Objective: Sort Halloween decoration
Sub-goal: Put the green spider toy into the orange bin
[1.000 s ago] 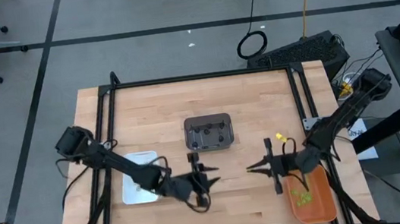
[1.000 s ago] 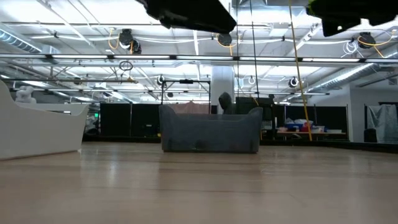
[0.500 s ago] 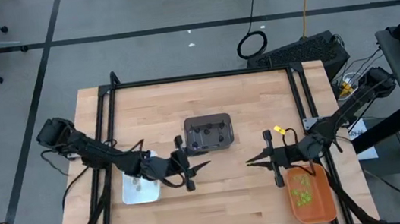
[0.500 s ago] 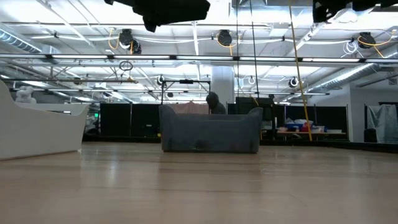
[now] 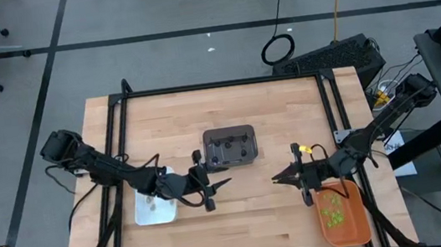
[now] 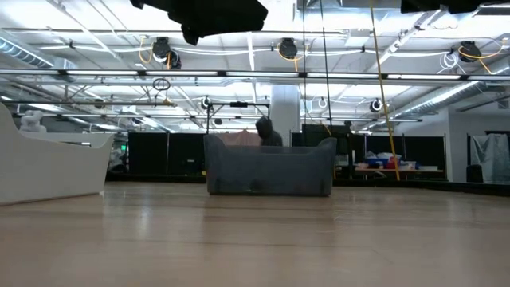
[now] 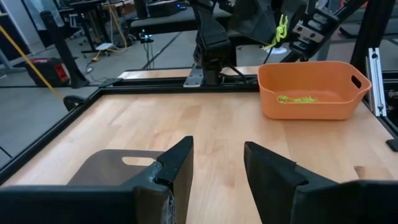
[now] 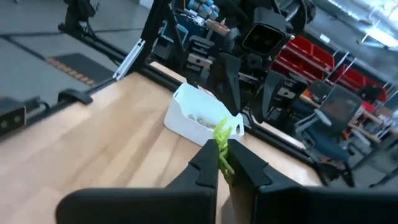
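My right gripper is over the table's middle right, beside the orange tray, and is shut on a lime-green trinket. My left gripper is open and empty between the white tray and the dark grey tray. Its fingers stand apart in the left wrist view. Several green trinkets lie in the orange tray. Dark ones lie in the grey tray and pale tan ones in the white tray. My right gripper pinches the lime-green trinket's lower part between its two fingertips. The fingers point about level toward the table's left. The trinket's upper end sticks out past the fingertips, and it is lifted clear of the table.
A black frame runs along the far and side edges of the wooden table. Bare wood lies between the two grippers and toward the near edge. In the low view a person's head shows behind the grey tray.
My left gripper has drawn back toward the table's left and a little toward the far edge, staying open, and now holds still. My right gripper has shifted slightly toward the far edge, still shut.
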`<state>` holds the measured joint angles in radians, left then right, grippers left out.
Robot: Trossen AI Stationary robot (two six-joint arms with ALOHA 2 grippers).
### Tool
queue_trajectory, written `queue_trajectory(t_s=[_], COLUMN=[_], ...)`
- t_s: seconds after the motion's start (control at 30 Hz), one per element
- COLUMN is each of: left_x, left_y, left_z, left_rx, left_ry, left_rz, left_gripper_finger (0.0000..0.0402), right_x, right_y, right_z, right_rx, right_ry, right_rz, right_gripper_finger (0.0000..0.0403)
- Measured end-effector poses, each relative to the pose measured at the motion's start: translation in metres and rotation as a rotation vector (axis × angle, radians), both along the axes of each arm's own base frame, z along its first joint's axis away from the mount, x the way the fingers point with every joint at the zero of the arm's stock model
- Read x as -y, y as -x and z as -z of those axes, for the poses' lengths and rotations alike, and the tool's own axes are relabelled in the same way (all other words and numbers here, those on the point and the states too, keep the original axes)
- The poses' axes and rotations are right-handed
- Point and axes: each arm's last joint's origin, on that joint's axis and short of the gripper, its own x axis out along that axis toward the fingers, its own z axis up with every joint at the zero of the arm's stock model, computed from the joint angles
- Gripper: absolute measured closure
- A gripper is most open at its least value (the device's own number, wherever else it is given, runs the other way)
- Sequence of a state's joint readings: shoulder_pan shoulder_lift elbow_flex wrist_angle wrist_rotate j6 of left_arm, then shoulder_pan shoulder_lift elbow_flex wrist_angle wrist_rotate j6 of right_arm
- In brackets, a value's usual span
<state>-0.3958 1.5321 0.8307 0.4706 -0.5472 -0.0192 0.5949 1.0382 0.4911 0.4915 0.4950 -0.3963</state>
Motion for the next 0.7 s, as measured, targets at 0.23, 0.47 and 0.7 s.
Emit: queue_trajectory(t_s=[0.23, 0.47, 0.7], left_x=[0.0011, 0.0017, 0.0017], left_y=[0.0004, 0.0007, 0.0006], left_z=[0.0003, 0.0002, 0.0003], left_rx=[-0.003, -0.002, 0.002], left_ry=[-0.001, 0.000, 0.025], left_rz=[0.002, 0.003, -0.001], left_gripper_finger=[0.0252, 0.0252, 0.0252], right_x=[0.0001, 0.0001, 0.0002], right_y=[0.0001, 0.0001, 0.0002], right_z=[0.0030, 0.0029, 0.0046], right_rx=[-0.011, -0.001, -0.013], right_ry=[0.175, 0.277, 0.332], right_rz=[-0.009, -0.015, -0.020], right_gripper_finger=[0.0395, 0.0394, 0.0394])
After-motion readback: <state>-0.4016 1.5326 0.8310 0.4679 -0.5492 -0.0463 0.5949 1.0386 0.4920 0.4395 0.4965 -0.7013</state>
